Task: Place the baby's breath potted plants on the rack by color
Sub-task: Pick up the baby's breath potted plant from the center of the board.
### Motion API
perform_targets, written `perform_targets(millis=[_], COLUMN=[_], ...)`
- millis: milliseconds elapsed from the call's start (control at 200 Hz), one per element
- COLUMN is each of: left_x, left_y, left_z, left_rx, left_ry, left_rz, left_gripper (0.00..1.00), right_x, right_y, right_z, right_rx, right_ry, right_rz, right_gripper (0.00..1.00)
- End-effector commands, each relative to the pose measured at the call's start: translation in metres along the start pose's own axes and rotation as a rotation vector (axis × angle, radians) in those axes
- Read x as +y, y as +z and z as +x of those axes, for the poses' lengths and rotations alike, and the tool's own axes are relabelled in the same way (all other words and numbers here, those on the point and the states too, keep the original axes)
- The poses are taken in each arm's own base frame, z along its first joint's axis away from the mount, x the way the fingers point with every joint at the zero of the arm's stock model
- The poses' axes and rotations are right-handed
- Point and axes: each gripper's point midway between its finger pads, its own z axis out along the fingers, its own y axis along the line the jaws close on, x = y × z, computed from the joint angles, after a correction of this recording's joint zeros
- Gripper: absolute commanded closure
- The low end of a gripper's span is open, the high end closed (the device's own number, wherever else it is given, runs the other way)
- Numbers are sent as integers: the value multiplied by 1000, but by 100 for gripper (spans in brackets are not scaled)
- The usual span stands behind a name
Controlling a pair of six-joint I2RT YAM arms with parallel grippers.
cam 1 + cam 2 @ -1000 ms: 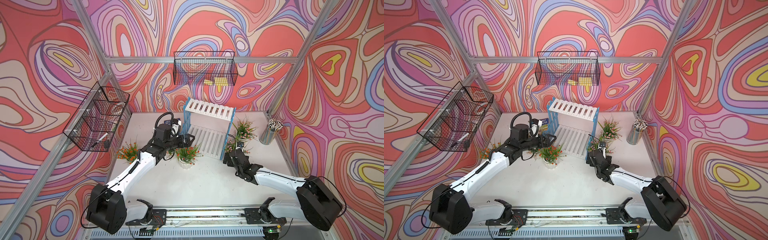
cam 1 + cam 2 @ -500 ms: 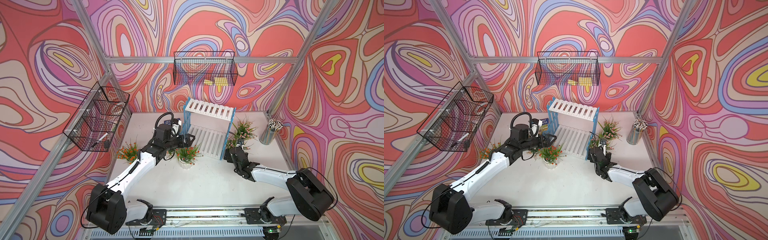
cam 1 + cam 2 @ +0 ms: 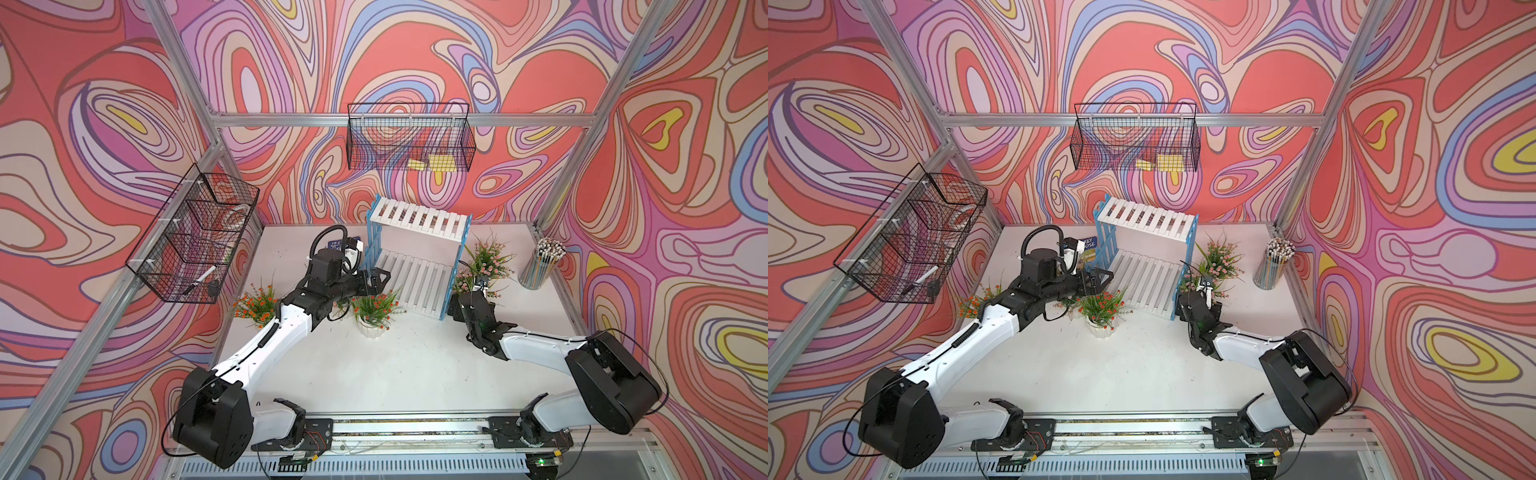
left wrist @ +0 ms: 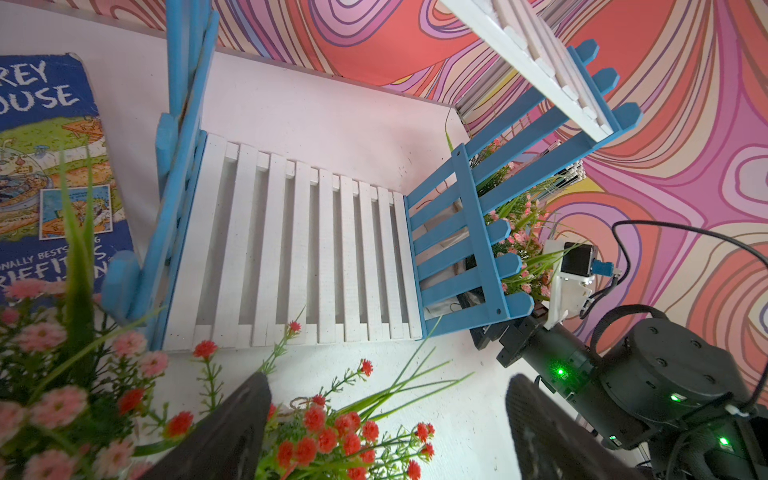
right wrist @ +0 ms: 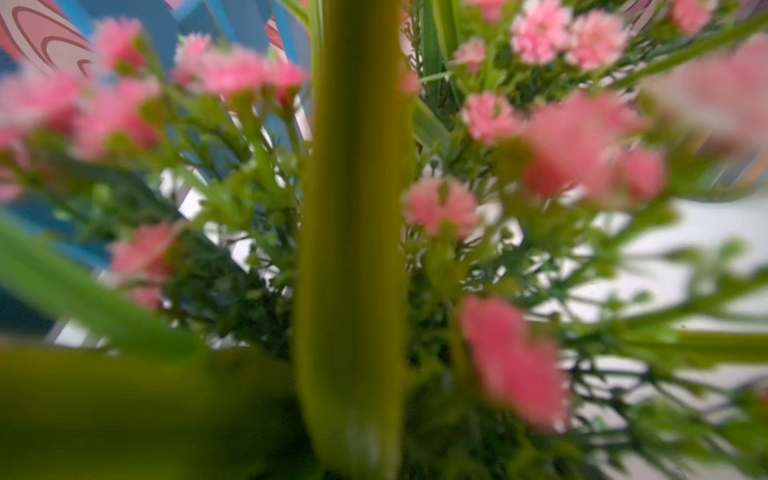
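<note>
As orange-red blooms [image 3: 376, 305] top a white ribbed pot [image 3: 371, 329] before the rack [image 3: 415, 220], left gripper [image 3: 379, 278] gapes; right gripper [image 3: 459, 301], among pink blooms [image 3: 467, 277], jaws' state unclear.

Rack [image 3: 415, 266] is standing upright, both tiers bare. Orange plants [image 3: 373, 308] are sitting left of it, pink plants [image 3: 488, 259] crowding its right.

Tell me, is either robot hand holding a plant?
Left gripper: nothing, open over an orange plant. Right gripper: buried in a pink plant, cannot tell.
</note>
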Motion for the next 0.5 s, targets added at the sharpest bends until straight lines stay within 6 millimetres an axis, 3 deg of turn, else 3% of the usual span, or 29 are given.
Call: perform_targets(millis=[0, 140, 496], left_x=[-5, -6, -9], left_y=[2, 2, 0], left_z=[0, -1, -4], left_rx=[-9, -11, -14], left_ry=[0, 4, 4], left_rz=[26, 32, 33], left_gripper=[10, 10, 10], right_x=[-6, -8, -8], right_y=[-14, -32, -70], right_z=[-14, -27, -32], right_rx=[-30, -31, 58], right_ry=[33, 39, 32], right_rz=[-1, -17, -92], right_gripper=[42, 44, 44])
